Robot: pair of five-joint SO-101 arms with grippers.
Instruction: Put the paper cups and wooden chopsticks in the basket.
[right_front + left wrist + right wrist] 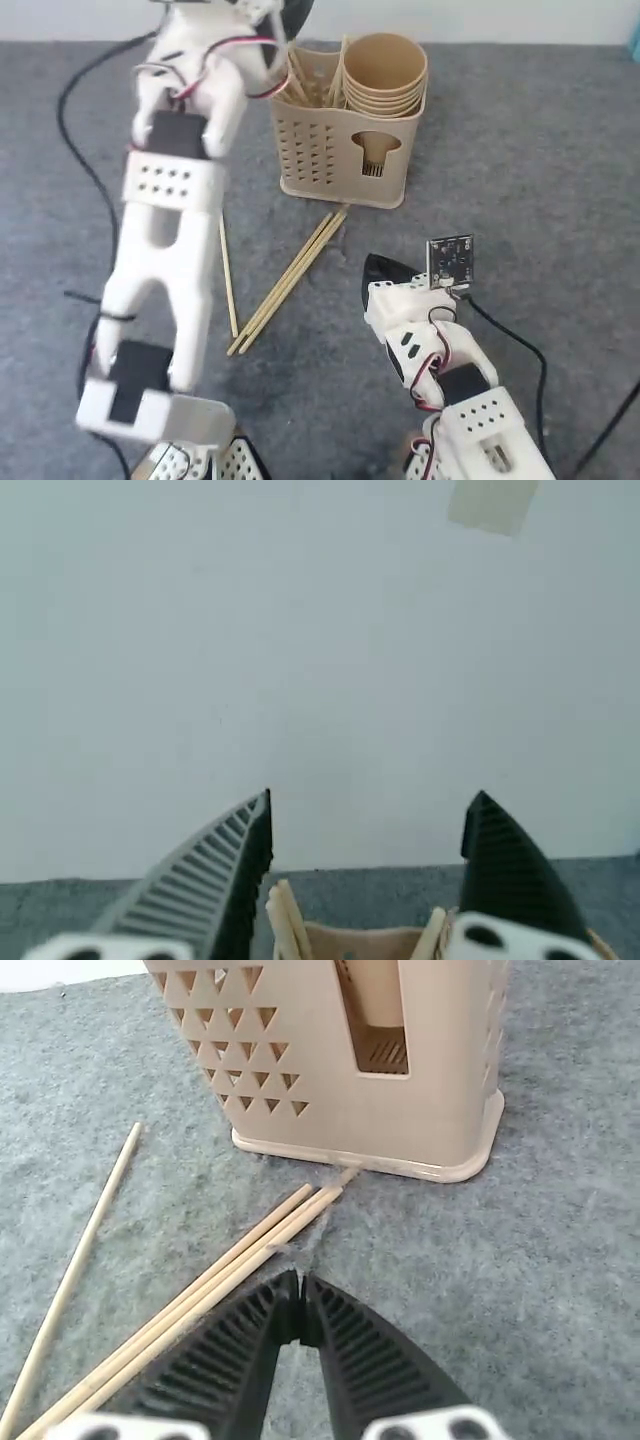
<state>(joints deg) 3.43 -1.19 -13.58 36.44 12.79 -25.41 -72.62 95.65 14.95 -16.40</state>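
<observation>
Hanging low over the grey table [560, 180], the right gripper [301, 1282] has its fingers closed on nothing, just short of a loose bundle of wooden chopsticks [290, 278], with a single chopstick [228, 280] lying beside it. Beyond, the basket [330, 160] holds stacked paper cups [385, 70] and upright chopsticks [300, 85]. Above its chopstick side, the left gripper [372, 815] hangs with its fingers spread apart and empty.

Open mat [540, 170] surrounds the loose chopsticks [288, 280]; the basket [320, 150] blocks their far ends.
</observation>
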